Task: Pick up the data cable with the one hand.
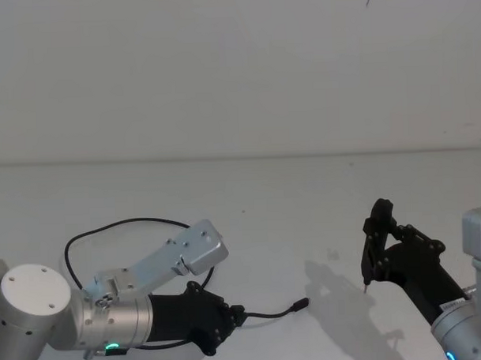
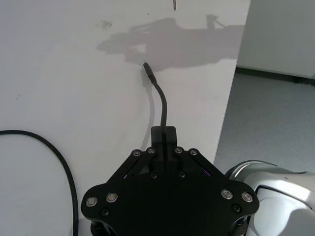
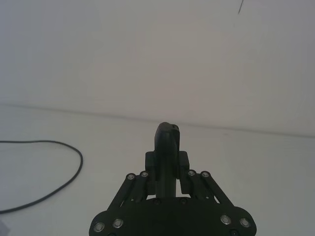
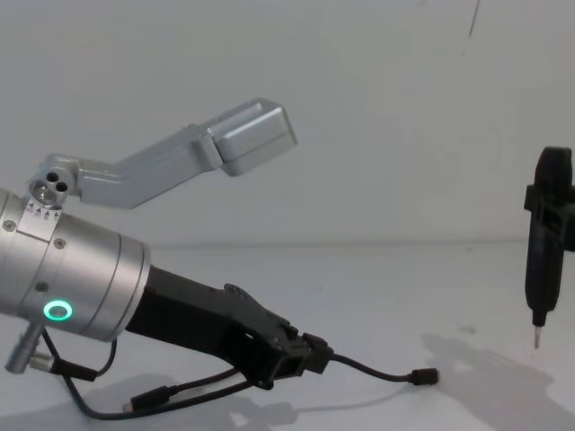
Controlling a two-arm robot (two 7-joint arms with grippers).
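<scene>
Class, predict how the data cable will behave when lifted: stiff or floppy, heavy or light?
Probably floppy: the data cable lies in a loose loop and sags beyond the left gripper clamping it. Likely light, being thin. Its loop may trail. The right gripper hangs aside, holding a pen-shaped tool.

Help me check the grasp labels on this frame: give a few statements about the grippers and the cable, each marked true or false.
1. The left gripper has its fingers shut on the data cable. True.
2. The right gripper holds the cable's other plug. False: it holds a pen-shaped tool, upright, tip down.
3. A short stretch of cable ending in a plug sticks out past the left gripper's fingers. True.
4. The rest of the cable is wound into a tight bundle. False: it runs in a wide open loop on the table behind the left arm.
</scene>
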